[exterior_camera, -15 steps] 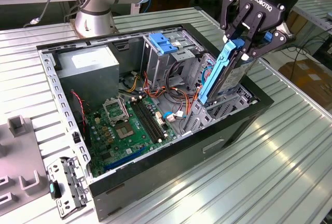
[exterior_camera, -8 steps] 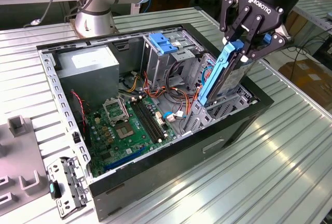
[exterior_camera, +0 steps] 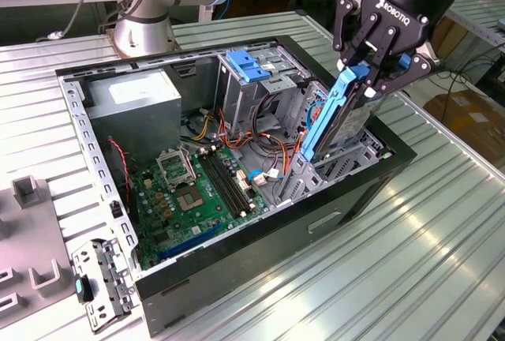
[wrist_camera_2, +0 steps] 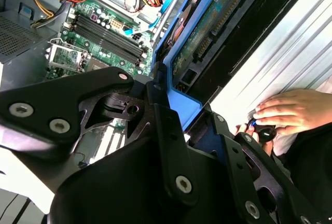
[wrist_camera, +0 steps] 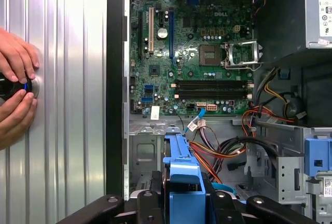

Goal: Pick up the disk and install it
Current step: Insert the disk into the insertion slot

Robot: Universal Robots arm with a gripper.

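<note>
My gripper is shut on the upper end of the disk, a flat drive framed by blue plastic rails. The disk stands steeply tilted at the exterior view's right end of the open black computer case. Its lower end reaches down among the grey metal bay brackets inside the case. In the second wrist view the disk's circuit-board underside runs away from my black fingers. In the first wrist view the blue carrier sits between the finger links, above the bay.
Inside the case lie a green motherboard, a grey power-supply box, coloured cables and a drive cage with a blue latch. A person's hands hold a round black knob on the ribbed table. A loose bracket lies beside the case.
</note>
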